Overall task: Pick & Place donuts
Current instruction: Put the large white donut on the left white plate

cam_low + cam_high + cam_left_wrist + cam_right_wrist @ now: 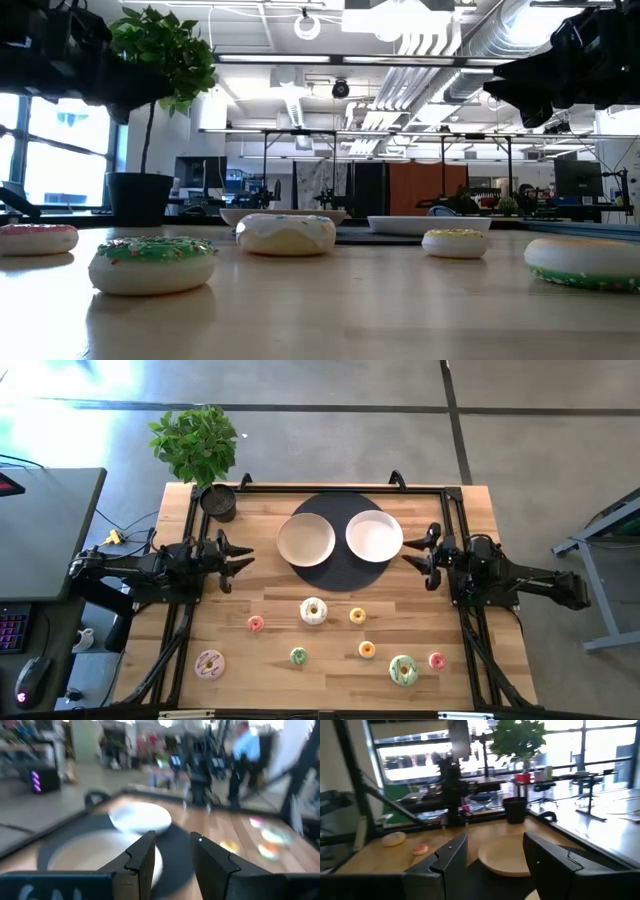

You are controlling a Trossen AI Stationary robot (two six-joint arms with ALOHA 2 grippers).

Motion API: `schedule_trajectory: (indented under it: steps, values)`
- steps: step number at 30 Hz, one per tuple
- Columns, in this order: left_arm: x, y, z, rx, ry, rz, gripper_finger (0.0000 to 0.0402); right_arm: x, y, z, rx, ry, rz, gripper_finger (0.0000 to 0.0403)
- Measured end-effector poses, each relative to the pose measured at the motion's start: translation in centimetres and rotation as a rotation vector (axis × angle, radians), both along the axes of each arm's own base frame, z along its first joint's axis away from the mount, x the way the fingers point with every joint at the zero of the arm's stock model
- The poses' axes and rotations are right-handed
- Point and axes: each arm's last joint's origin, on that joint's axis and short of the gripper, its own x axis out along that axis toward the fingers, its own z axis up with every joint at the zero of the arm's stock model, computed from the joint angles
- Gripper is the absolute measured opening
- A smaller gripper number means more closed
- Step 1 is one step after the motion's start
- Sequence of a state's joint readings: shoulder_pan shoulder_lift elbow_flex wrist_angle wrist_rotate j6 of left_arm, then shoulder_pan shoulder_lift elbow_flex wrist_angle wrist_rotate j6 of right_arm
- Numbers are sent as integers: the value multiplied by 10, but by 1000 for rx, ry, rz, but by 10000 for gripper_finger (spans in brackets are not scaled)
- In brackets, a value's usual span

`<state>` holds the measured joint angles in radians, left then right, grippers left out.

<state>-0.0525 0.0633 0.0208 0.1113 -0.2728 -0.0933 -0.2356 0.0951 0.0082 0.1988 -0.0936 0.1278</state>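
Eight small donuts lie flat on the near half of the wooden table: a white one, a yellow mini, a pink mini, a green mini, an orange mini, a larger pink one, a larger green one and another pink mini. My left gripper hovers open at the left edge, beside the cream plate. My right gripper hovers open at the right edge, beside the white plate. Both are raised above the table and hold nothing.
The two plates sit on a dark round mat in the far middle of the table. A potted plant stands at the far left corner. A black frame runs along the table's edges. People move in the room beyond.
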Motion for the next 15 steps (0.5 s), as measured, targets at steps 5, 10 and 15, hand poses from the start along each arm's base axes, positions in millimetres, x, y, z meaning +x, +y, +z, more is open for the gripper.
schedule_trajectory:
  steps: [5, 10, 15]
  values:
    - [-1, 1, 9, -4, -76, 29, 122, 0, 0, 1, 0, -5, 15, 188]
    - [-3, 2, 17, -69, -143, 48, 122, 0, 0, 1, -17, -3, 1, 188]
    - [-4, 2, 21, -84, -180, 56, 122, 0, -1, 0, 23, -8, -20, 188]
